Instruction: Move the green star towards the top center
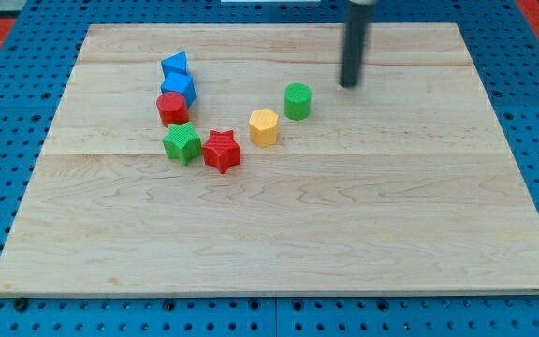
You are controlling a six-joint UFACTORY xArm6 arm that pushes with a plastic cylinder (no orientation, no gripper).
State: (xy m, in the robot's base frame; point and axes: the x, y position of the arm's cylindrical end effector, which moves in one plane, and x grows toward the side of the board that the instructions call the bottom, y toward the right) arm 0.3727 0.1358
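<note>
The green star (182, 143) lies left of the board's middle, touching the red star (221, 151) on its right and just below the red cylinder (171, 109). My tip (348, 84) is near the view's top, right of centre, far to the upper right of the green star and a little up and right of the green cylinder (297, 101).
Two blue blocks (175, 66) (179, 88) stand in a line above the red cylinder. A yellow hexagonal block (264, 127) sits between the red star and the green cylinder. The wooden board (344, 215) lies on a blue pegboard.
</note>
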